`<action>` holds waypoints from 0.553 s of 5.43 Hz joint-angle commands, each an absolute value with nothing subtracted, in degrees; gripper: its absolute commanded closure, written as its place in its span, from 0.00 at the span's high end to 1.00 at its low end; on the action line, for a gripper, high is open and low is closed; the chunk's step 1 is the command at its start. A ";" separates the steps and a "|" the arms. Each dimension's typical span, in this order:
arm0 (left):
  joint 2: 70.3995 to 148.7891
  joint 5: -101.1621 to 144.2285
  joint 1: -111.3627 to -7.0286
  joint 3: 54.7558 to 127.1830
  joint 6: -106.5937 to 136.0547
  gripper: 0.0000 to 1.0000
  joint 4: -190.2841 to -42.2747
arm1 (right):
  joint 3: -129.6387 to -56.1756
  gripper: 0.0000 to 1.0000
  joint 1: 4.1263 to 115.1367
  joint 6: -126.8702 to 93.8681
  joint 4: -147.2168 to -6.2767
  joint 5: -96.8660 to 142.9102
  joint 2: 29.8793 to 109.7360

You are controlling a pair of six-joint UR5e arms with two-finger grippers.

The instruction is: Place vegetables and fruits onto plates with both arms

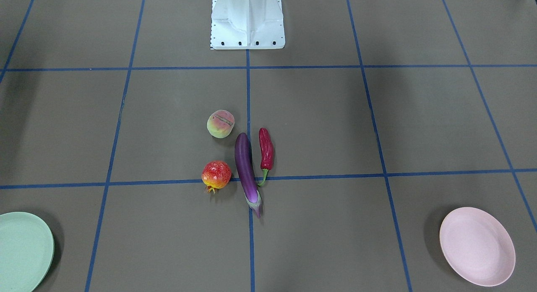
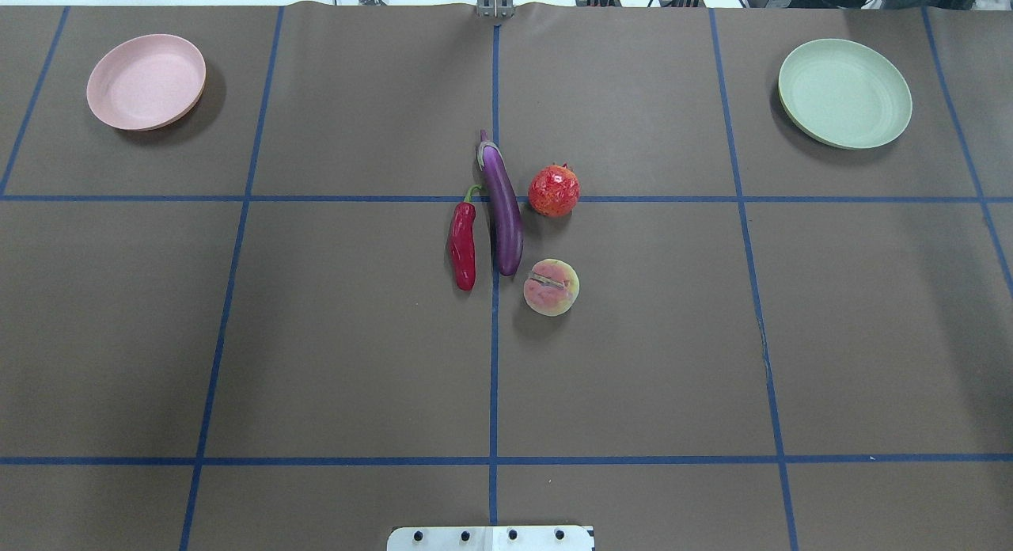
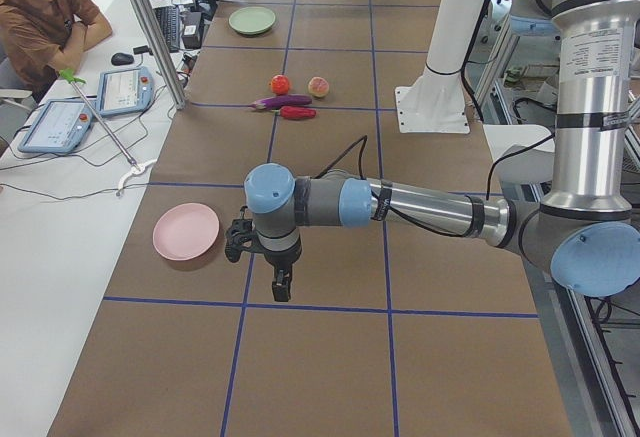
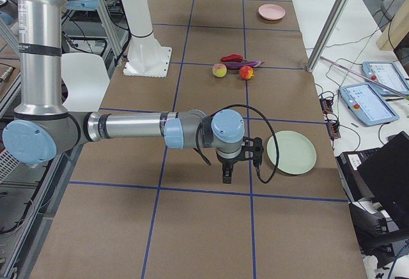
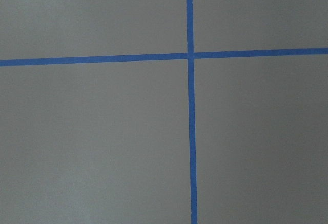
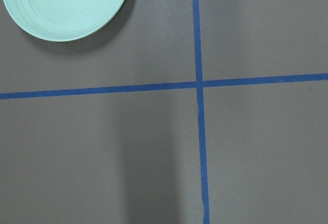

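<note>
Four pieces lie bunched at the middle of the bench (image 2: 316,337), none yet on a plate. The eggplant (image 2: 502,210) lies lengthwise between the robot's edge and the far edge. The chili (image 2: 463,246) runs parallel, just beside it on the left. The pomegranate (image 2: 554,190) and peach (image 2: 551,286) sit just beside it on the right.

The eggplant looks glossy and probably slippery, so I would take it across its mid-length. The chili is slim and wrinkled and should grip well across its body. The two round fruits may roll, so each wants a hold across its widest part. All look light and fairly stiff. The tight spacing leaves little room for fingers.

The pink plate (image 2: 146,81) sits near the far-left corner and the green plate (image 2: 844,93) near the far-right corner, both bare.

The left pincer (image 3: 281,287) hangs above the bench beside the pink plate, and the right pincer (image 4: 227,175) beside the green one. Neither holds any produce. I cannot tell how far either is open.
</note>
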State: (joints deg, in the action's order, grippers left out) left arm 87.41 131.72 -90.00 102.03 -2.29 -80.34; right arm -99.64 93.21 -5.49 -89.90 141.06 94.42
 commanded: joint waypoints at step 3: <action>93.38 131.57 -89.48 102.31 -1.41 1.00 -78.76 | -99.41 1.00 93.25 -5.54 -89.91 141.33 94.31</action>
